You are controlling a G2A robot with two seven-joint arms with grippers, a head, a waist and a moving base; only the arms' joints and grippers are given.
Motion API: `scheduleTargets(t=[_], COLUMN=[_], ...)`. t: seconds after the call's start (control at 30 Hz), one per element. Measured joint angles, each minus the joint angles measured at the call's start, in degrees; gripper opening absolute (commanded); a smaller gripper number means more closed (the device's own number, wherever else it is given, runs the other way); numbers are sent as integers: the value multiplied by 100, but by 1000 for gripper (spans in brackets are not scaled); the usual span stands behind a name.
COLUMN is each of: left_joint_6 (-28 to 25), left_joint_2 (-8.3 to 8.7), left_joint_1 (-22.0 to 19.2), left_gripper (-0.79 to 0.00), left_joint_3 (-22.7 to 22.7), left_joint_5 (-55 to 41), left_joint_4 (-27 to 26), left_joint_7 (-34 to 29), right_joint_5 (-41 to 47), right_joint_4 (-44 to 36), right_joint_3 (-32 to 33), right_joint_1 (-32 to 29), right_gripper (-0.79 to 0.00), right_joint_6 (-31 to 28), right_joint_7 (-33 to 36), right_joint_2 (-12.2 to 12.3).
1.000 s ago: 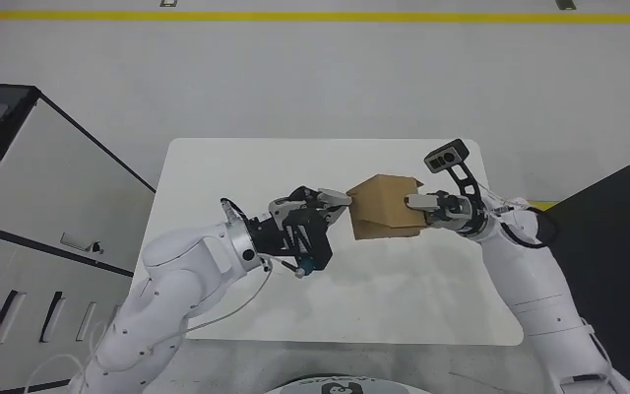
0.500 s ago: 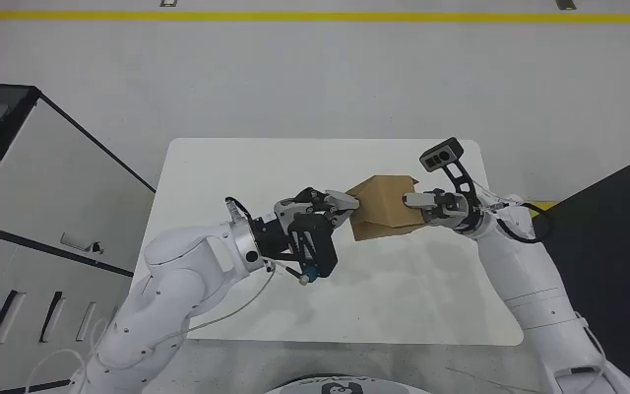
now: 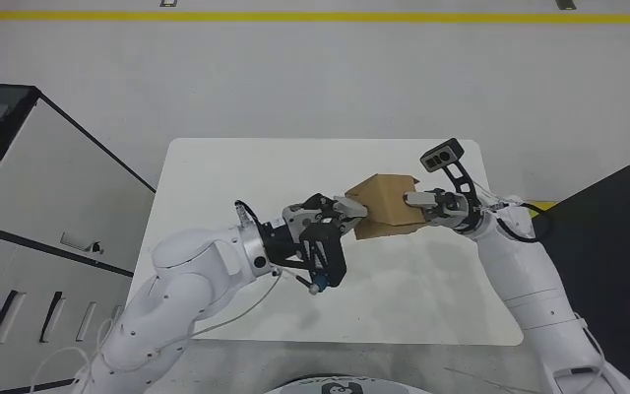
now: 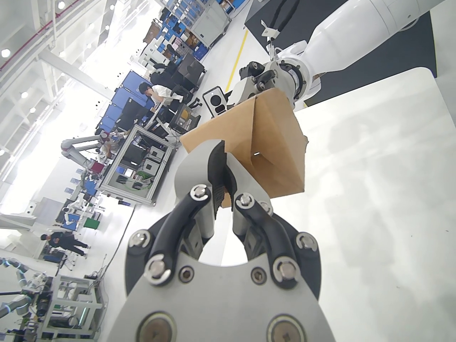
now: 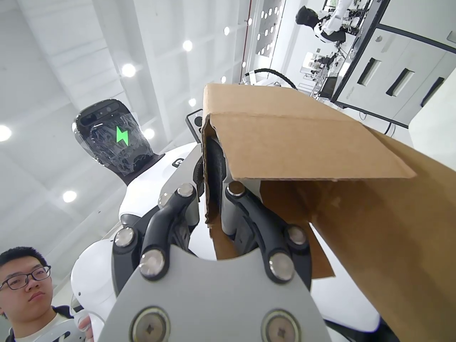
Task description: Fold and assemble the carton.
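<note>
Carton (image 3: pixel 387 205) of brown cardboard lies between both grippers over the table's (image 3: pixel 226 177) far half, right of centre. Left gripper (image 3: pixel 350 208) presses against its left edge. Right gripper (image 3: pixel 417 200) clamps its right wall, cardboard between the fingers.

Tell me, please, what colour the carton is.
The carton is plain brown cardboard, clearest in the right wrist view.

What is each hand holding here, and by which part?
Only the right hand holds the carton: it clamps a side flap's edge; the left hand holds nothing, its shut fingers pressing against the opposite end.
</note>
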Motion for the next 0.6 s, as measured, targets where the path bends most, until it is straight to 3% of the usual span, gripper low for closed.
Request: scheduleTargets(t=[0.6], left_joint_6=[-42], left_joint_2=[5], left_joint_1=[-9], left_gripper=[-785], left_joint_3=[167], left_joint_5=[150], left_joint_4=[5], left_joint_7=[69], right_joint_5=[-45], right_joint_4=[-132], right_joint_3=[94], right_joint_1=[-113], right_gripper=[-785], right_joint_6=[18], right_joint_7=[99], right_joint_2=[-15])
